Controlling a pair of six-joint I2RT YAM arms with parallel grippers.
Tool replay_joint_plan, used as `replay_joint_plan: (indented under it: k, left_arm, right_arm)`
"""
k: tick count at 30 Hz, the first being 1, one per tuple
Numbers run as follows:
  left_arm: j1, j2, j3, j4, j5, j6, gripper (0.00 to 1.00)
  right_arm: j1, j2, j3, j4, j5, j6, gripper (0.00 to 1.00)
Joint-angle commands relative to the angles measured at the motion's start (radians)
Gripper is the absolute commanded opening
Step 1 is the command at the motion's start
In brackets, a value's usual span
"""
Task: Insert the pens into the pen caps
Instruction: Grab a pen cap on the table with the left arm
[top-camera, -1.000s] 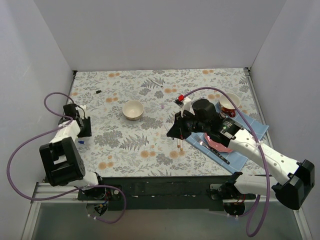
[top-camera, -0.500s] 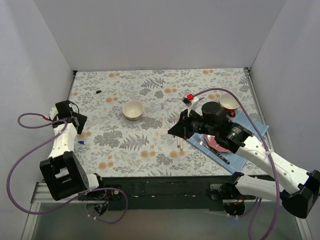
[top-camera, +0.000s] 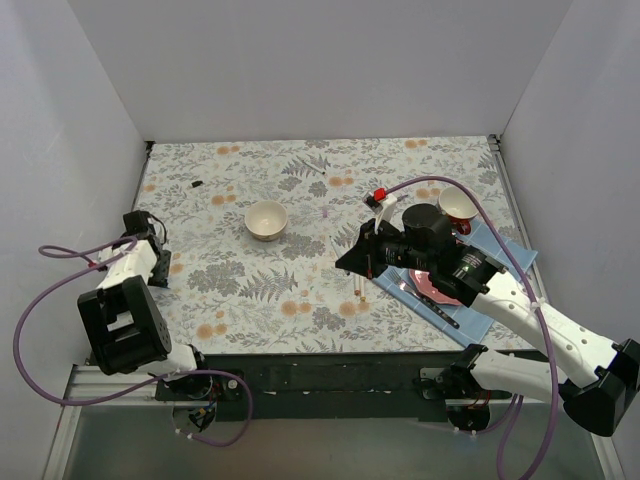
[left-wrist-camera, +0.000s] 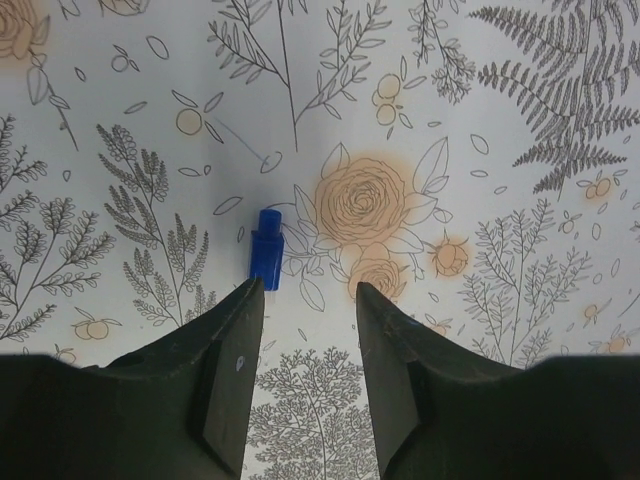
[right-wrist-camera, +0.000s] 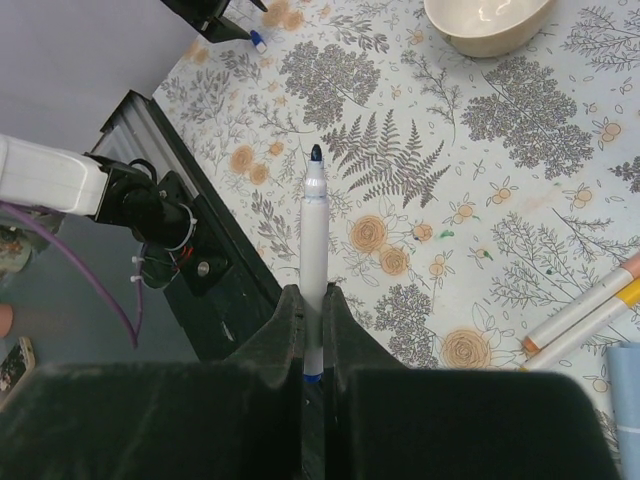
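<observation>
The table (top-camera: 300, 190), covered in a flowered cloth, carries the job at the stage of fetching a cap. One pen is already in hand, but its cap has not been picked up.

The right arm (top-camera: 530, 305) reaches in from the right and holds its load above the middle of the table. The left arm (top-camera: 135, 265) is folded close to its base at the left edge, with its wrist pointing down at the cloth.

The right pincer (right-wrist-camera: 313, 295) is clamped on the lower barrel of a pen (right-wrist-camera: 315, 220), whose dark blue tip points away from it. The left pincer (left-wrist-camera: 308, 290) hovers with its fingers apart and nothing between them.

The blue cap (left-wrist-camera: 266, 262) lies flat on the cloth, just ahead of the left-hand finger in the wrist view and off the centre of the gap. The next move probably calls for a small sideways shift to straddle the cap, then a descent and a close.
</observation>
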Motion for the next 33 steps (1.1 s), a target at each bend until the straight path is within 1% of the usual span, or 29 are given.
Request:
replay_joint_plan:
  k: [1, 9, 11, 13, 14, 15, 16, 17, 19, 20, 21, 23, 24, 25, 26, 27, 30, 31, 33]
  left_arm:
    - [0.004, 0.0, 0.005, -0.035, -0.108, -0.045, 0.42]
    - [0.005, 0.059, -0.036, -0.02, -0.105, -0.078, 0.43]
    - [0.004, 0.077, -0.041, -0.017, -0.097, -0.081, 0.4]
    - [0.004, 0.089, -0.046, -0.014, -0.084, -0.071, 0.32]
    - [0.002, 0.093, -0.047, -0.01, -0.079, -0.057, 0.25]
    - [-0.007, 0.097, -0.05, -0.003, -0.079, -0.037, 0.05]
    - [-0.019, 0.096, -0.059, 0.041, -0.076, 0.007, 0.0]
    - [-0.038, 0.091, -0.059, 0.06, -0.088, 0.09, 0.0]
    - [-0.126, 0.067, -0.043, 0.095, -0.113, 0.193, 0.0]
    - [-0.174, 0.057, -0.026, 0.094, -0.199, 0.28, 0.0]
    - [-0.278, 0.042, -0.009, 0.092, -0.22, 0.331, 0.0]
    - [-0.393, 0.028, 0.032, 0.141, -0.231, 0.47, 0.0]
    - [-0.48, 0.025, 0.046, 0.163, -0.182, 0.623, 0.0]
    - [-0.519, 0.025, 0.071, 0.169, -0.15, 0.694, 0.0]
    - [-0.585, 0.022, 0.107, 0.169, -0.106, 0.759, 0.0]
    - [-0.608, 0.014, 0.123, 0.172, 0.007, 0.872, 0.0]
    - [-0.648, -0.007, 0.18, 0.168, 0.276, 1.033, 0.0]
    - [-0.651, -0.007, 0.197, 0.133, 0.468, 1.149, 0.0]
    - [-0.68, 0.01, 0.23, 0.093, 0.548, 1.254, 0.0]
  right_arm:
    - [0.003, 0.0, -0.007, 0.047, 0.003, -0.011, 0.01]
    - [0.005, -0.008, -0.014, 0.052, 0.003, -0.013, 0.01]
    - [0.005, -0.012, -0.016, 0.054, 0.004, -0.011, 0.01]
    - [0.005, -0.019, -0.02, 0.055, 0.006, -0.01, 0.01]
    - [0.003, -0.023, -0.022, 0.055, 0.007, -0.008, 0.01]
    - [0.003, -0.028, -0.023, 0.058, 0.01, -0.005, 0.01]
    - [0.005, -0.032, -0.028, 0.063, 0.012, -0.003, 0.01]
    - [0.005, -0.037, -0.033, 0.067, 0.013, 0.001, 0.01]
    - [0.005, -0.054, -0.042, 0.084, 0.022, 0.009, 0.01]
    - [0.005, -0.071, -0.056, 0.095, 0.024, 0.012, 0.01]
    - [0.005, -0.078, -0.065, 0.107, 0.03, 0.013, 0.01]
    - [0.003, -0.103, -0.079, 0.136, 0.052, 0.021, 0.01]
    - [0.003, -0.109, -0.08, 0.139, 0.061, 0.021, 0.01]
    - [0.005, -0.117, -0.08, 0.143, 0.078, 0.026, 0.01]
    - [0.005, -0.136, -0.082, 0.144, 0.084, 0.027, 0.01]
    - [0.005, -0.147, -0.083, 0.147, 0.091, 0.029, 0.01]
    - [0.003, -0.204, -0.086, 0.144, 0.142, 0.029, 0.01]
    - [0.003, -0.219, -0.088, 0.14, 0.171, 0.027, 0.01]
    - [0.002, -0.264, -0.089, 0.126, 0.197, 0.026, 0.01]
